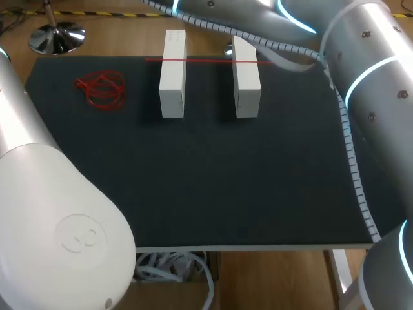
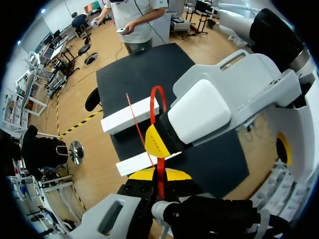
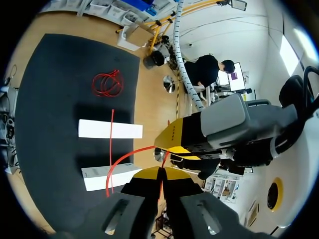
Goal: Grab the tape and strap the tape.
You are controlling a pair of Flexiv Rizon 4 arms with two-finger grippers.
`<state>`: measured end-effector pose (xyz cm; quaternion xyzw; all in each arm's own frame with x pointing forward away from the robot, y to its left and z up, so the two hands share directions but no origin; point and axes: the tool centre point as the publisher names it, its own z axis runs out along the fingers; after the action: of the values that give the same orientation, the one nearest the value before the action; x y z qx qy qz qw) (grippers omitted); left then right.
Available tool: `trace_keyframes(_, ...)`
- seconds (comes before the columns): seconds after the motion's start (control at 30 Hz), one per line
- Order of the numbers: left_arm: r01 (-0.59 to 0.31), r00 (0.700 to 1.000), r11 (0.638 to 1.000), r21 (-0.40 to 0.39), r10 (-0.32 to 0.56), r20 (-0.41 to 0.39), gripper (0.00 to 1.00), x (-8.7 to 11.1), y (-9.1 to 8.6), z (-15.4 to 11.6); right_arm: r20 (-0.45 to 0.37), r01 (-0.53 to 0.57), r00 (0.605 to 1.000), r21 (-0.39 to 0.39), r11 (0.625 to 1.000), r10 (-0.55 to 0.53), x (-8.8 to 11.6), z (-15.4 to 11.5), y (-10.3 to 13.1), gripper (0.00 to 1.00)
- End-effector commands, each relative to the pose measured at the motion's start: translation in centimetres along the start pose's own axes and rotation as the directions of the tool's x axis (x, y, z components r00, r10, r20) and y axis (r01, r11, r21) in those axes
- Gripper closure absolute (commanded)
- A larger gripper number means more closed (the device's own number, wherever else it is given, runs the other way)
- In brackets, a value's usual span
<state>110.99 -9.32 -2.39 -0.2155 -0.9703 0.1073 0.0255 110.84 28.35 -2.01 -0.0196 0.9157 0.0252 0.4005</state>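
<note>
A red strap (image 2: 155, 92) rises from between my left gripper's (image 2: 159, 175) yellow tips and bends into a loop; the gripper is shut on it. My right gripper (image 3: 160, 172) is shut on the same strap (image 3: 124, 159), tip to tip with the left one, high above the far table edge. Both grippers are out of sight in the head view. Another thin red strap (image 1: 206, 61) lies straight across the middles of two white blocks (image 1: 173, 74) (image 1: 246, 77). Whether it joins the held strap, I cannot tell.
A tangled bundle of red straps (image 1: 101, 90) lies at the far left of the black mat (image 1: 213, 181). My right arm's corrugated cable (image 1: 352, 161) runs along the mat's right edge.
</note>
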Motion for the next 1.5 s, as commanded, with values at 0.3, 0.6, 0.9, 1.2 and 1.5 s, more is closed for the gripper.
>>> trace_keyframes(0.3,-0.001,1.000,1.000,-0.001,0.001,-0.003,1.00,-0.06,-0.07,-0.03,-0.014,0.008,1.000,-0.002,1.000,-0.008,-0.44,0.08,0.58,1.00)
trace_keyframes(0.6,-0.001,1.000,1.000,-0.001,0.001,-0.003,1.00,-0.06,-0.07,-0.03,-0.014,0.011,1.000,-0.006,1.000,-0.011,-0.40,-0.15,0.55,1.00)
trace_keyframes(0.9,-0.001,1.000,1.000,-0.001,0.001,-0.003,1.00,-0.06,-0.07,-0.03,-0.014,0.011,1.000,-0.013,1.000,-0.011,-0.10,-0.48,0.63,1.00)
trace_keyframes(1.2,-0.001,1.000,1.000,-0.001,0.001,-0.003,1.00,-0.06,-0.07,-0.03,-0.007,0.005,1.000,-0.014,1.000,-0.005,-0.10,-0.57,0.58,1.00)
trace_keyframes(1.5,-0.001,1.000,1.000,-0.001,0.001,-0.003,1.00,-0.06,-0.07,-0.03,0.013,0.012,1.000,-0.015,1.000,-0.011,-0.08,-0.67,0.62,1.00)
